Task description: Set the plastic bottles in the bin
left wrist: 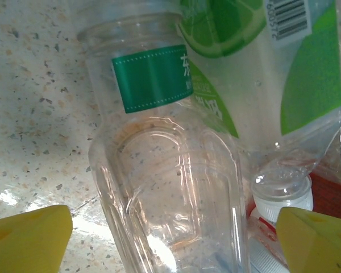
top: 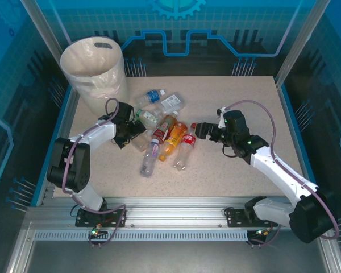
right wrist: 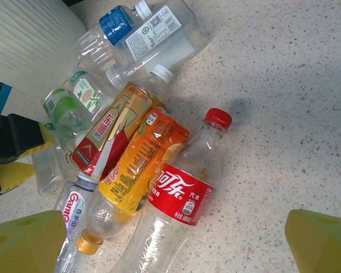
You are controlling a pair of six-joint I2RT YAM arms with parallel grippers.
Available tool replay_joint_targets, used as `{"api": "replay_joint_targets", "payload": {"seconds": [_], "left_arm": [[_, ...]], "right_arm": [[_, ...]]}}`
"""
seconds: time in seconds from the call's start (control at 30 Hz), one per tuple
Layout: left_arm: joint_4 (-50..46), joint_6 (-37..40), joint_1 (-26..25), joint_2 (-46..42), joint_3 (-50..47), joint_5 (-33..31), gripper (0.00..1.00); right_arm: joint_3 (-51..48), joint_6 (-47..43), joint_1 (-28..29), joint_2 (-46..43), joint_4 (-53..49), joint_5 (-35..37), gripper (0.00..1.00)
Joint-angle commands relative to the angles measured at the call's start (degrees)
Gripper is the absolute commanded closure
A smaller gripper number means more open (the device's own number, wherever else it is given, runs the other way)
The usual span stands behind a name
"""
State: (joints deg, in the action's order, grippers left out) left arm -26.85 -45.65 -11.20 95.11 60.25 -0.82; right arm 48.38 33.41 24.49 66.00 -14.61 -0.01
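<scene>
The speckled beige desk (top: 238,165) fills the middle of the top view. In its upper-left corner the cream bin (top: 102,85) stands upright. Left of centre, the plastic bottles (top: 162,128) lie on their sides in a loose heap, touching and partly overlapping. A blue-labelled bottle (top: 153,95) and a white-labelled bottle (top: 171,103) lie along the heap's upper edge. Lower down, an orange bottle (top: 174,136) and a red-labelled bottle (top: 185,149) lie side by side, with a clear bottle (top: 149,160) at the lower left.
</scene>
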Motion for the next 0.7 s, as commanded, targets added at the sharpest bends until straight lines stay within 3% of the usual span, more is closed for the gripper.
{"api": "replay_joint_targets", "payload": {"seconds": [0.0, 0.23, 0.67], "left_arm": [[1.5, -1.8, 0.0, 1.7, -0.7, -0.3, 0.11], [1.0, 0.2, 0.0, 4.5, 0.4, -0.2, 0.16], [3.3, 3.6, 0.0, 1.5, -3.3, -1.1, 0.4]], "right_arm": [[1.5, -0.6, 1.0, -0.5, -1.4, 0.6, 0.0], [1.2, -0.5, 1.0, -0.9, -1.3, -0.1, 0.0], [-0.3, -5.4, 1.3, -2.2, 2.1, 0.1, 0.0]]}}
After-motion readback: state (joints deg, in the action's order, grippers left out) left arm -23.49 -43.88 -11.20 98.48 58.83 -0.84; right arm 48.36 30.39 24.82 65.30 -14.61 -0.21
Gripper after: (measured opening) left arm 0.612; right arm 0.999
